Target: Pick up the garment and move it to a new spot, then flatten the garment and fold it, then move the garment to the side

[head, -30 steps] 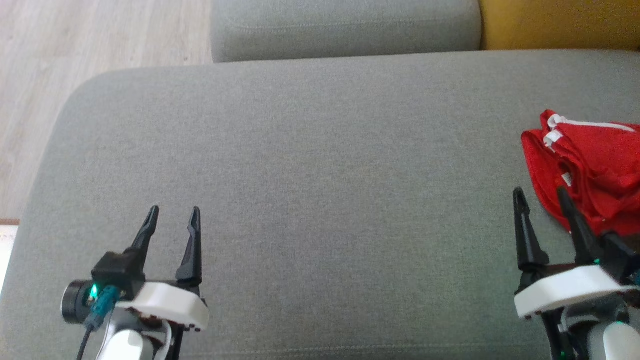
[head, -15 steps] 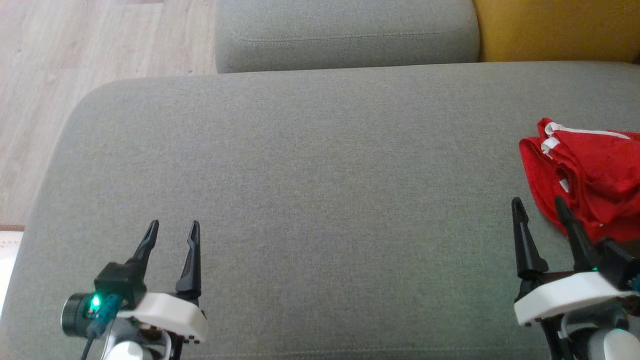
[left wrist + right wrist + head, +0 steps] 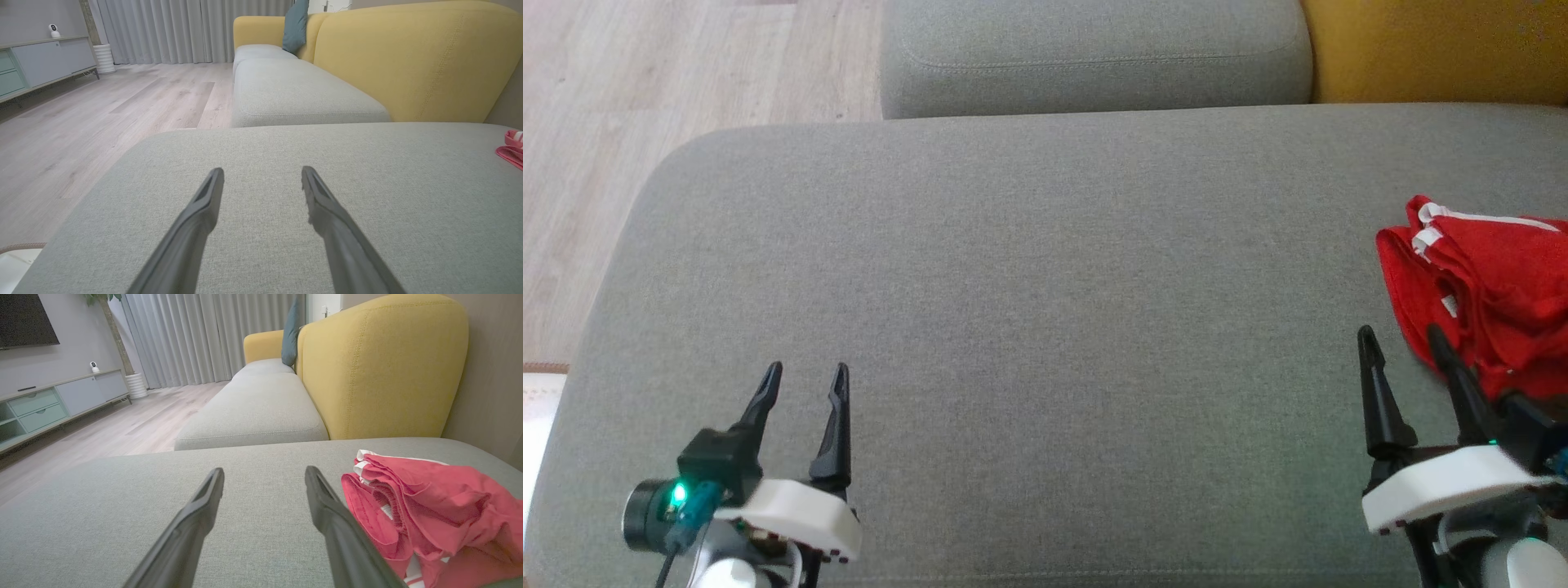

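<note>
Garment count: we see one garment (image 3: 1494, 286), red with white trim, bunched in a heap at the right edge of the grey seat cushion (image 3: 1045, 286). We have two grippers, each with two dark fingers. Our left gripper (image 3: 806, 369) hovers over bare cushion at the near left, jaws wide and holding nothing. Our right gripper (image 3: 1401, 333) sits just beside the heap, jaws equally wide and empty; whether its outer finger touches the cloth we cannot tell.

The heap's white-trimmed edge faces the far left, and its folds run from there toward the near right. The head view cuts the cloth off, so we cannot judge its full long axis.

A second grey cushion (image 3: 1094, 57) lies beyond, next to a yellow backrest (image 3: 1437, 49). Pale wood floor (image 3: 645, 82), grey curtains (image 3: 196, 335) and a low sideboard (image 3: 53, 400) make up the room.
</note>
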Available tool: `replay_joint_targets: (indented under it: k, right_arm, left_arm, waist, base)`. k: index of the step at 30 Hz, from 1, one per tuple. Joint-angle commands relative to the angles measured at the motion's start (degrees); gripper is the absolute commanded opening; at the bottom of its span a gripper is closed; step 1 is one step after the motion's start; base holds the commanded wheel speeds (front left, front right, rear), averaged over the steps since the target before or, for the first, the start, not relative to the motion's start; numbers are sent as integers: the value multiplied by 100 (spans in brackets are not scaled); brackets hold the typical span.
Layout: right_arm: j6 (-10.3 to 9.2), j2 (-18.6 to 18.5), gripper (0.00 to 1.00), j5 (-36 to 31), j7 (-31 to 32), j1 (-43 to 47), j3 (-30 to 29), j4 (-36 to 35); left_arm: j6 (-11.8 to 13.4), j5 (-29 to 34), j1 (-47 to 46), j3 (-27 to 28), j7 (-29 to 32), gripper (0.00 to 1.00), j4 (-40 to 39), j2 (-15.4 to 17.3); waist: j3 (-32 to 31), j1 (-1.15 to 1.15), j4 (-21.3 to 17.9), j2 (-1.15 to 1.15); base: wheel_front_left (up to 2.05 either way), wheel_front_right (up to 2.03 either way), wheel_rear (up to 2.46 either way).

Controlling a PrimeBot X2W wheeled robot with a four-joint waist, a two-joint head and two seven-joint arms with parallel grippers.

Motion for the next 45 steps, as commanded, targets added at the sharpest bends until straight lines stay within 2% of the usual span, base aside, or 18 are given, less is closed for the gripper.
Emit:
replay_joint_targets:
  k: [1, 9, 10, 14, 45]
  right_arm:
    - [20, -32, 100, 25, -34, -150, 124, -175]
    - [20, -31, 100, 58, -61, -155, 139, -183]
    - [0, 0, 0, 34, -9, 0, 7, 22]
    - [0, 4, 0, 52, -12, 12, 35, 248]
    - [5, -77, 0, 2178, -57, -279, 38, 673]
  left_arm:
    - [46, -4, -232, 179, -10, 100, -204, 132]
    - [35, -1, -270, 146, -70, 100, -246, 173]
    - [-5, -11, -1, -81, -25, 0, -41, 54]
    - [-11, -33, 55, -122, -18, 0, 139, -6]
    - [-409, -2012, -151, 390, 331, 0, 335, -200]
  waist:
    - [1, 0, 5, 0]
    - [44, 0, 26, 0]
    - [45, 0, 27, 0]
    - [52, 1, 27, 0]
    - [50, 1, -16, 0]
  base:
    - [0, 0, 0]
    - [0, 0, 0]
    - [0, 0, 0]
    - [0, 0, 0]
    - [0, 0, 0]
